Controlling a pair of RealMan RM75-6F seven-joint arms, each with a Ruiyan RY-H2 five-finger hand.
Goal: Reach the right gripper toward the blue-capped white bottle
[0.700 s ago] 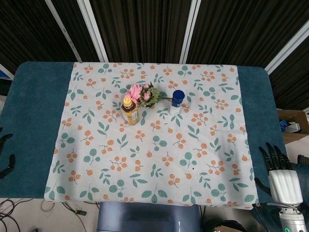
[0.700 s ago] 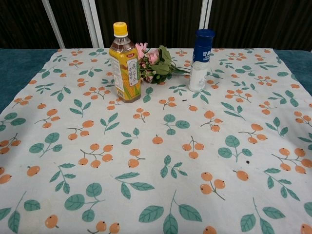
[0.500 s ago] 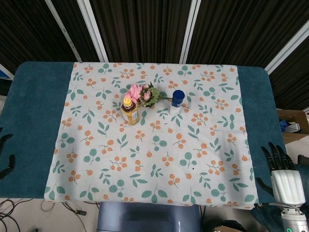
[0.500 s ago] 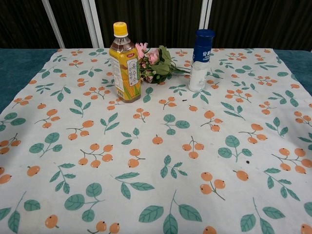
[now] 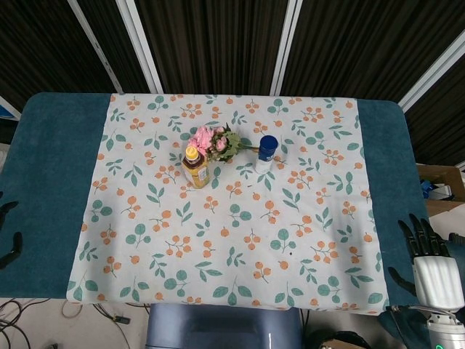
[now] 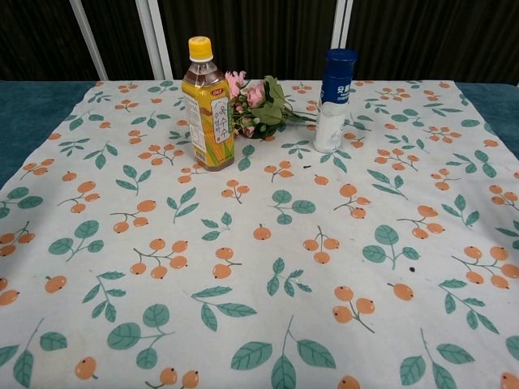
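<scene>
Matt printed cloth point(image 6: 268, 267) under a glossy plastic tea bottle point(image 6: 208, 105).

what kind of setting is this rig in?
Probably a lab or staged test bench, not a home: a table under a fruit-print tablecloth, with props lined up at its far side, a yellow-capped drink bottle, a blue-capped white bottle and a flower bunch.

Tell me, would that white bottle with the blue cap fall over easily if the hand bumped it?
Probably yes. The bottle stands upright, tall and narrow on a small base, so a push near the blue cap would likely tip it. Being round, it might then roll. It stands on a cloth, which may grip its base a little.
</scene>
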